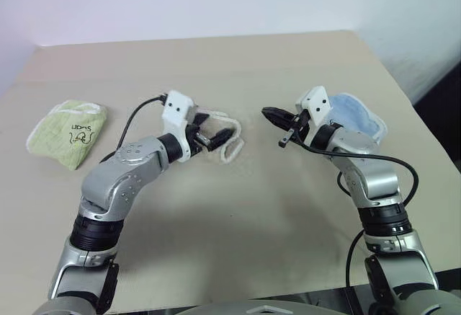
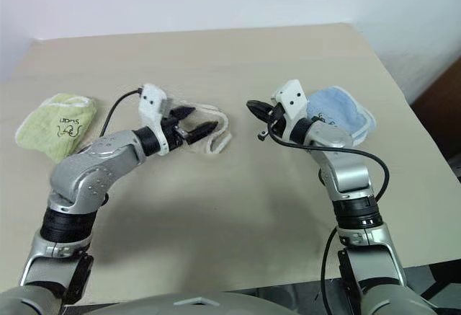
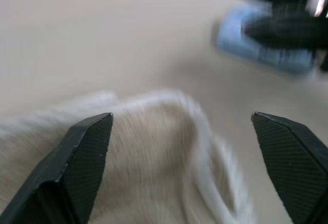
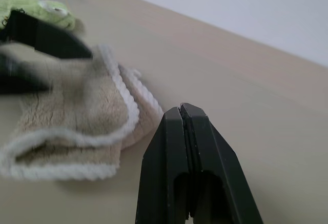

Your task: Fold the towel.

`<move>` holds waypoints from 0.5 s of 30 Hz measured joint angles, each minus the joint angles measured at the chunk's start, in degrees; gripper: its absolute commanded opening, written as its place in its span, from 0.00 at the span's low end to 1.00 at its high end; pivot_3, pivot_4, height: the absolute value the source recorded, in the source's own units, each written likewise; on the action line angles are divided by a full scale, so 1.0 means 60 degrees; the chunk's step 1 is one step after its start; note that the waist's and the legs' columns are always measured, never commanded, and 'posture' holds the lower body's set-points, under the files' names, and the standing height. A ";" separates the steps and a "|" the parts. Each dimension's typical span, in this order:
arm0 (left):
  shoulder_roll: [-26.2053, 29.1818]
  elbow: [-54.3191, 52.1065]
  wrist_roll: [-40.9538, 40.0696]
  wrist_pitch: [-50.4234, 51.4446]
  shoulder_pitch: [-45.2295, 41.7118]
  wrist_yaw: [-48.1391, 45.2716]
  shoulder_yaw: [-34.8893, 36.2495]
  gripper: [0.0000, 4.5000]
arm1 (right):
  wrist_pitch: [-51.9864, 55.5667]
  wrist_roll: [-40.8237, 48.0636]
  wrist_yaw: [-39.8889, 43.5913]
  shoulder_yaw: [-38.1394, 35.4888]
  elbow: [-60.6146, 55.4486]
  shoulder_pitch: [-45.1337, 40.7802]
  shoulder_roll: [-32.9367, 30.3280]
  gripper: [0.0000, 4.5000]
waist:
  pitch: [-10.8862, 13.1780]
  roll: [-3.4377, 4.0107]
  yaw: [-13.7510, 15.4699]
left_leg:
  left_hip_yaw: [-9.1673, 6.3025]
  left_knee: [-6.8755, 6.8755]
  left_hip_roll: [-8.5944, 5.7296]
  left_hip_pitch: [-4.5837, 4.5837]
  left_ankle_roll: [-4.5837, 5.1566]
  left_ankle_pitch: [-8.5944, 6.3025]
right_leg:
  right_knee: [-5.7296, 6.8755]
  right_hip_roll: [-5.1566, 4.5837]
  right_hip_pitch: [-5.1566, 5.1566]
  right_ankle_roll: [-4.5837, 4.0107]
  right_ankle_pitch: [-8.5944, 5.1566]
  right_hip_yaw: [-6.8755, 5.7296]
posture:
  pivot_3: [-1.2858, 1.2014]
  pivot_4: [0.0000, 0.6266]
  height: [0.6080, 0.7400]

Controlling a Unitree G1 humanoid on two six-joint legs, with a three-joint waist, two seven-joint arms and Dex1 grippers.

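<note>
Towel (image 1: 225, 136): beige, bunched at table (image 1: 238, 221) centre, long axis seemingly nine-to-three. Left gripper (image 1: 209, 132): fingers wide, straddling its nine o'clock end, nearer. Right gripper (image 1: 277, 117): fingers pressed together, empty, apart at three o'clock.

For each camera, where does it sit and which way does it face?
Head views: on the head, looking forward and down at the table; both arms show.
Left wrist view: on the left wrist, looking along the open left end effector at the beige towel.
Right wrist view: on the right wrist, looking past the shut right end effector at the towel.
Shared: towel, blue cloth, green cloth.
</note>
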 measured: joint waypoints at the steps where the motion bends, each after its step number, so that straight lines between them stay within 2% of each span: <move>1: 0.0032 0.0001 -0.0007 -0.0043 -0.0001 0.0067 0.0354 0.96 | 0.0021 0.0015 0.0023 0.0029 -0.0007 -0.0055 0.0034 0.00 | 0.0000 0.0000 0.0003 | 0.0000 0.0000 0.0001 0.0001 0.0000 0.0000 | 0.0003 0.0002 0.0000 0.0001 0.0000 -0.0001 | 0.52 0.24 0.93; 3: 0.0548 0.0115 0.0490 -0.0324 0.0060 0.0053 0.0510 0.87 | 0.0188 0.0100 0.0052 0.0074 -0.0007 -0.0186 0.0222 0.00 | 0.0000 0.0000 0.0015 | 0.0000 0.0000 0.0000 0.0002 -0.0002 0.0001 | 0.0007 0.0004 0.0001 0.0002 0.0001 0.0000 | 0.52 0.24 0.93; 6: 0.1179 0.0658 0.1539 -0.0934 0.0333 -0.0233 0.0281 0.65 | 0.0413 0.0205 0.0044 0.0254 -0.0007 -0.0508 0.0658 0.00 | 0.0000 0.0001 -0.0011 | 0.0006 0.0000 -0.0003 0.0003 -0.0002 0.0001 | 0.0006 0.0004 0.0001 0.0000 0.0001 0.0004 | 0.52 0.24 0.93; 13: 0.1200 0.1384 0.2376 -0.1765 0.0389 -0.1347 -0.0272 0.12 | 0.0669 0.0181 0.0024 0.0970 0.0567 -0.1095 0.1696 0.00 | -0.0001 0.0000 0.0046 | 0.0003 0.0000 -0.0005 -0.0003 -0.0003 0.0001 | 0.0005 -0.0002 -0.0003 0.0000 0.0003 0.0003 | 0.52 0.24 0.93; 14: 0.1223 0.1450 0.2482 -0.1853 0.0393 -0.1518 -0.0381 0.05 | 0.0758 0.0180 0.0048 0.1030 0.0726 -0.1094 0.1764 0.00 | -0.0001 0.0000 0.0045 | 0.0003 0.0000 -0.0006 -0.0003 -0.0003 0.0001 | 0.0006 -0.0002 -0.0006 -0.0001 0.0003 0.0004 | 0.52 0.24 0.93; 15: 0.1244 0.1556 0.2641 -0.1944 0.0392 -0.1681 -0.0506 0.05 | 0.0834 0.0131 0.0049 0.1122 0.0951 -0.1096 0.1820 0.00 | -0.0001 0.0000 0.0034 | 0.0004 0.0000 -0.0006 -0.0004 -0.0003 0.0001 | 0.0006 -0.0002 -0.0007 -0.0003 0.0005 0.0004 | 0.52 0.24 0.93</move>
